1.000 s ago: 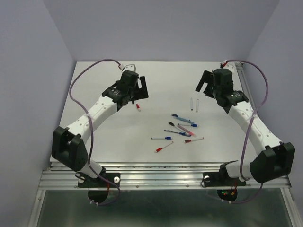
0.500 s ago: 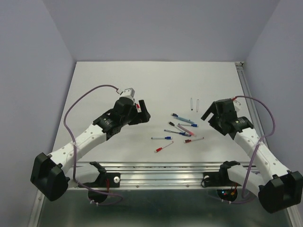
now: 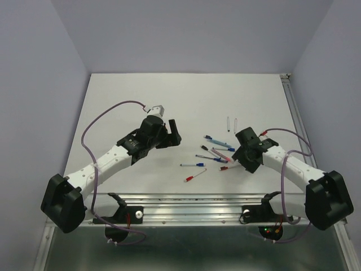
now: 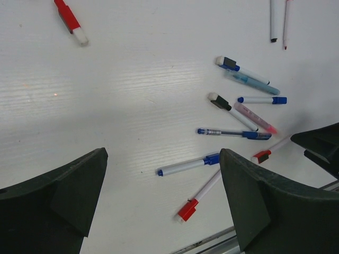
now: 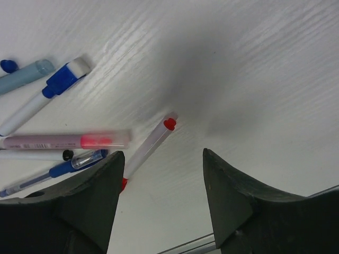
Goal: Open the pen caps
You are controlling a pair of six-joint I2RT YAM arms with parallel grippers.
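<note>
Several pens (image 3: 217, 155) lie loosely scattered at the table's middle right. My left gripper (image 3: 172, 135) hovers to their left, open and empty; between its fingers (image 4: 265, 201) I see a blue-capped pen (image 4: 188, 165) and a red-capped pen (image 4: 198, 197). My right gripper (image 3: 240, 155) is low at the right edge of the cluster, open with nothing between its jaws. A translucent pen with a red end plug (image 5: 151, 145) lies just beside its left finger (image 5: 79, 196), which hides the pen's lower end. A pink pen (image 5: 69, 141) and blue-capped pens (image 5: 45, 98) lie further left.
A short red cap piece (image 4: 69, 20) lies apart on the table, far left of the cluster. Two thin barrels (image 3: 231, 123) lie side by side beyond the pens. The metal rail (image 3: 192, 200) runs along the table's near edge.
Both arms swung from the far side toward the near edge. The right gripper dropped left onto the edge of the pen cluster and its jaws narrowed. The left gripper stayed wide.
</note>
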